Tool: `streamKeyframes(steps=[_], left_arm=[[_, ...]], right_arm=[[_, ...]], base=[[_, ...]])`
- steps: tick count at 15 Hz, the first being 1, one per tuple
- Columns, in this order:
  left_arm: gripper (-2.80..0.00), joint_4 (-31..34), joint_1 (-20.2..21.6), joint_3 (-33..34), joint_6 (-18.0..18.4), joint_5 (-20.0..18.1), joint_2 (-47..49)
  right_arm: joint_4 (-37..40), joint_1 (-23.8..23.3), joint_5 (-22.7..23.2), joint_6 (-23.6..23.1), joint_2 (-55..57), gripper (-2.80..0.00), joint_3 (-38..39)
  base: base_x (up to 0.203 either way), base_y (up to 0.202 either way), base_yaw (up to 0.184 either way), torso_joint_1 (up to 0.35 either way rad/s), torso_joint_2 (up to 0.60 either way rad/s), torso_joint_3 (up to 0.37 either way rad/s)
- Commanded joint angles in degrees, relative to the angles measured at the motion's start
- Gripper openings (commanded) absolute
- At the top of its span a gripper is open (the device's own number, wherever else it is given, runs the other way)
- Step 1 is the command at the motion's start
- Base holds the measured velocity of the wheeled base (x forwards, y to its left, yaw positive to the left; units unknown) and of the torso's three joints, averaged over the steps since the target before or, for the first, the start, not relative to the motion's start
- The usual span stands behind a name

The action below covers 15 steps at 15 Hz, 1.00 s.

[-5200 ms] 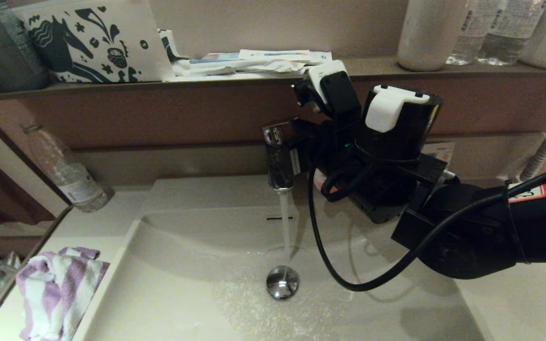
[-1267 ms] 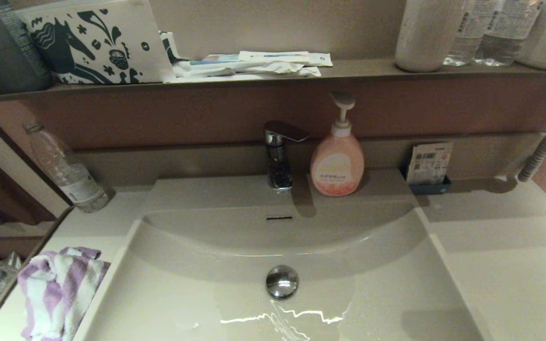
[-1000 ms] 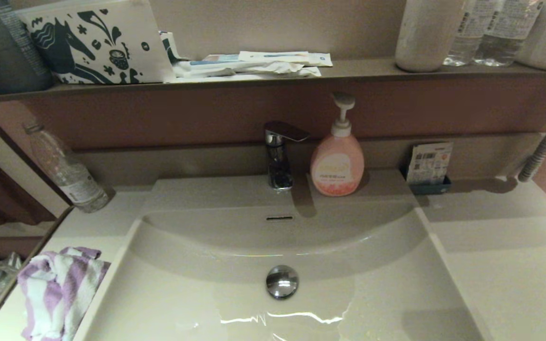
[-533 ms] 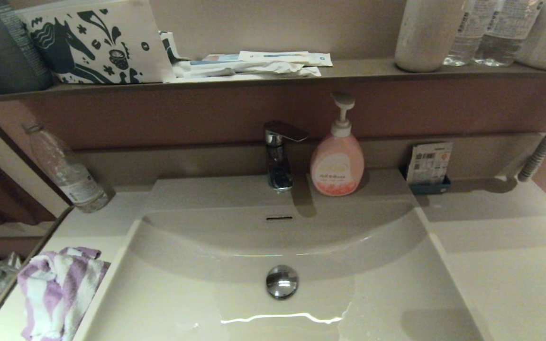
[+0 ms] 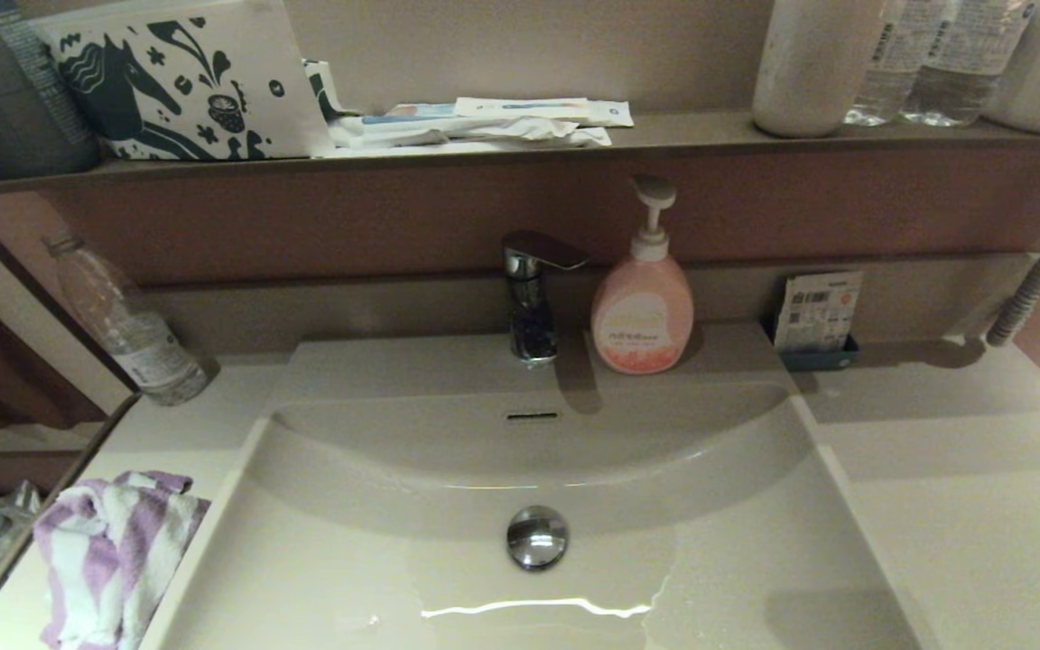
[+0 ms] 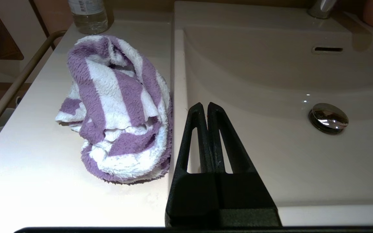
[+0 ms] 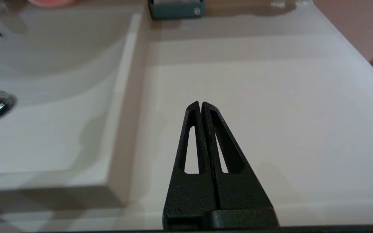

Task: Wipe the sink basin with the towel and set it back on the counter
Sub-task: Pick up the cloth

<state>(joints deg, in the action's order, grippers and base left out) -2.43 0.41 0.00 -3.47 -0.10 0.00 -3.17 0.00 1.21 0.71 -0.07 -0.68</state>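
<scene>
The purple and white striped towel (image 5: 109, 555) (image 6: 118, 106) lies crumpled on the cream-white counter (image 5: 168, 438) (image 6: 44, 181) left of the sink basin (image 5: 529, 469) (image 6: 270, 81). A film of water lies in the basin near the chrome drain plug (image 5: 537, 537) (image 6: 328, 117). Neither arm shows in the head view. My left gripper (image 6: 205, 105) is shut and empty, hovering over the basin's left rim just right of the towel. My right gripper (image 7: 200, 103) is shut and empty above the counter (image 7: 270, 97) right of the basin.
The chrome faucet (image 5: 531, 293) and a pink soap pump bottle (image 5: 643, 302) stand behind the basin. A clear plastic bottle (image 5: 123, 320) stands at the back left. A small blue tray with a packet (image 5: 816, 316) sits back right. A brown shelf (image 5: 520, 144) above carries bottles, packets and a printed pouch.
The right arm, which was at the faucet five seconds ago, has left the head view and the water stream has stopped. Over the last second only the water film in the basin shifts in the head view.
</scene>
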Motion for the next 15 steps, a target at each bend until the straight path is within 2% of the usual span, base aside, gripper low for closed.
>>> streamKeyframes(steps=[1, 2, 3, 9, 15], left_arm=[[-2.80, -0.04, 0.02, 0.00, -0.04, 0.02, 0.09], [-2.80, -0.04, 0.02, 0.00, -0.04, 0.02, 0.09], [-2.80, -0.04, 0.02, 0.00, -0.04, 0.02, 0.09], [-2.80, -0.04, 0.02, 0.00, 0.47, -0.06, 0.09], [-2.80, -0.04, 0.02, 0.00, 0.04, 0.02, 0.09]], right_arm=[[0.02, 0.00, -0.83, -1.06, 0.07, -2.80, 0.48], [1.01, 0.00, -1.74, -3.17, 0.07, -2.80, 0.66], [2.78, 0.00, -1.82, -3.42, 0.07, -2.80, 0.68], [2.82, 0.00, -2.09, 1.05, 0.07, -2.80, 0.68], [2.82, 0.00, -2.09, 1.14, 0.07, -2.80, 0.68]], base=[[0.000, 0.000, 0.000, 0.000, 0.00, 0.000], [0.000, 0.000, 0.000, 0.000, 0.00, 0.000], [0.000, 0.000, 0.000, 0.000, 0.00, 0.000], [0.000, 0.000, 0.000, 0.000, 0.00, 0.000], [0.000, 0.000, 0.000, 0.000, 0.00, 0.000]])
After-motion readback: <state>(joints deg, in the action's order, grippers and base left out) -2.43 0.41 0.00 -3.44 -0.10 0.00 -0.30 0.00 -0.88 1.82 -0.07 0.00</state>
